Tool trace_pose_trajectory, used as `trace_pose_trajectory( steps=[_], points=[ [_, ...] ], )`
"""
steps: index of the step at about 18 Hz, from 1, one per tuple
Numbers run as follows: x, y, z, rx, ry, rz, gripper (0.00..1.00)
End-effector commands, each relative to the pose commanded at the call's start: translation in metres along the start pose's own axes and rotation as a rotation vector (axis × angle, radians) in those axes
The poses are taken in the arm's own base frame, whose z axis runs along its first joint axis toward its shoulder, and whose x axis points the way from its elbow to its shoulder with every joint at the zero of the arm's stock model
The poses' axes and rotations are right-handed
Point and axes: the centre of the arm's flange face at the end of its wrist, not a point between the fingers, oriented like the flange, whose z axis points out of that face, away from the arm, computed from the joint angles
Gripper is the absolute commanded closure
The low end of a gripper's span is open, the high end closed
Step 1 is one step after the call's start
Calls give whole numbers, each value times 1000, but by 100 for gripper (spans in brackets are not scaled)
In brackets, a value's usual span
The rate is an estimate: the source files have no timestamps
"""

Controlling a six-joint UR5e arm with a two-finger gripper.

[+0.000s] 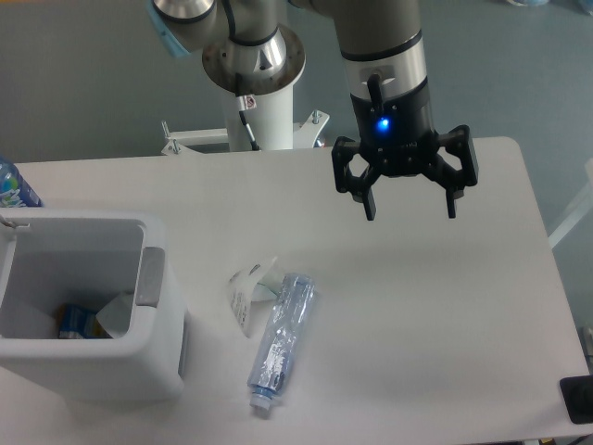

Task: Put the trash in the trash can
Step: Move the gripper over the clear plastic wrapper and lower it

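Two pieces of trash lie side by side on the white table. One is a crumpled white wrapper [249, 287]; touching its right side is a crushed clear plastic bottle [283, 336] with its bluish cap toward the front edge. The trash can [153, 320], a white rectangular bin with a grey handle piece on its right wall, stands at the left with some items inside. My gripper [410, 210] hangs above the table to the upper right of the trash, fingers spread wide, open and holding nothing.
An uncrushed blue-labelled bottle [13, 185] peeks in at the left edge behind the bin. The arm's white base post [264, 102] stands at the table's back edge. A dark object [578, 399] sits at the front right corner.
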Motion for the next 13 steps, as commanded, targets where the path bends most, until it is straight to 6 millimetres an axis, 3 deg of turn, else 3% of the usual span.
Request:
trace_pose_trajectory(
  steps=[4, 13],
  points=[
    [6, 1, 2, -3, 5, 4, 0],
    [66, 48, 59, -52, 62, 12, 0]
  ],
)
